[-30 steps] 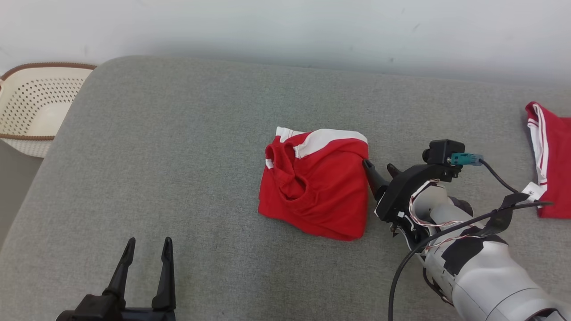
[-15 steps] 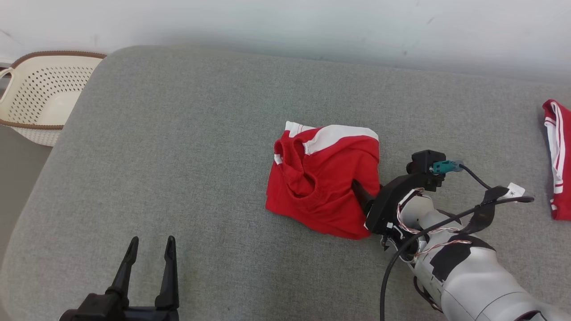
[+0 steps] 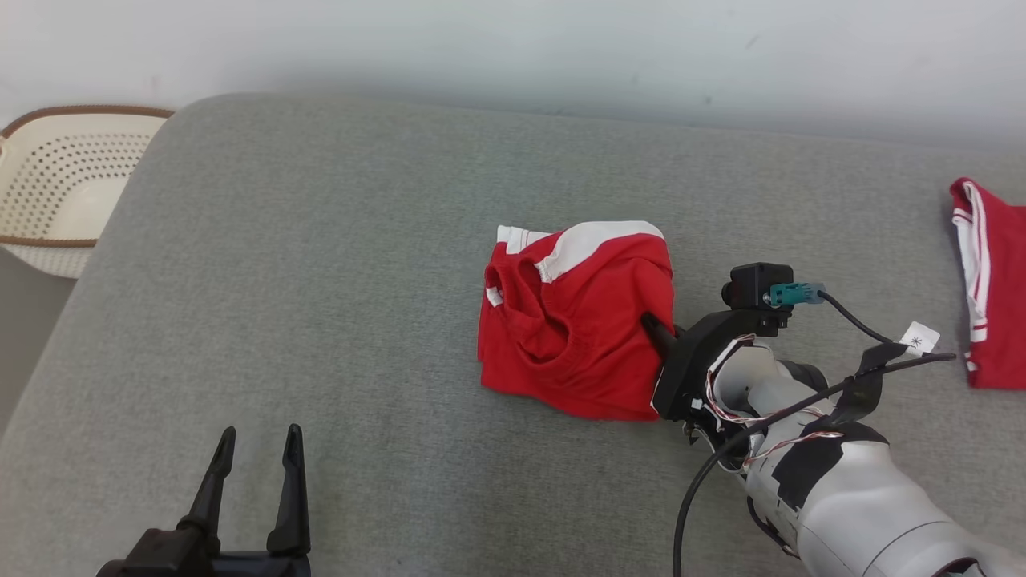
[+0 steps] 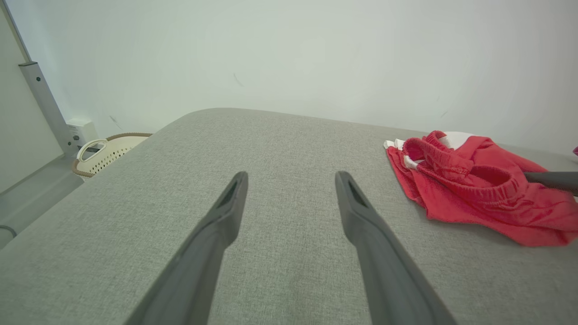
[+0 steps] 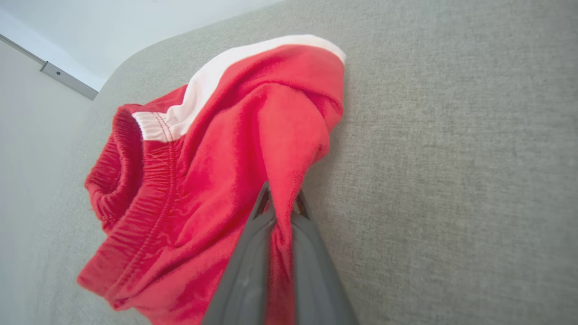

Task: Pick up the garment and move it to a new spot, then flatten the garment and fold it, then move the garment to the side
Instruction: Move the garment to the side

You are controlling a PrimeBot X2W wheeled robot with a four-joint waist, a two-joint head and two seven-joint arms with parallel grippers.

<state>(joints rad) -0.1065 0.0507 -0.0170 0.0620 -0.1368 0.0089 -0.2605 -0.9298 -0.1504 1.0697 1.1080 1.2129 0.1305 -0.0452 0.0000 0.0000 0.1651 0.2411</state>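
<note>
The garment (image 3: pixel 573 316) is a pair of red shorts with white trim, lying bunched on the grey cushion (image 3: pixel 321 280); it also shows in the left wrist view (image 4: pixel 469 189) and the right wrist view (image 5: pixel 216 149). My right gripper (image 3: pixel 651 327) is at its right edge, shut on a fold of the red cloth, which is pinched between the two dark fingers (image 5: pixel 246 266). My left gripper (image 3: pixel 252 457) stands open over bare cushion at the lower left, well apart from the garment, with nothing between its fingers (image 4: pixel 216 225).
A cream perforated basket (image 3: pixel 56 188) sits off the cushion's left end. Another red and white garment (image 3: pixel 990 288) lies at the far right edge. A white wall runs behind the cushion. Bare cushion spreads left of the shorts.
The right gripper reached in at the garment's right edge and shut on a fold of it. The head camera shifted a little. The left gripper stayed open in place.
</note>
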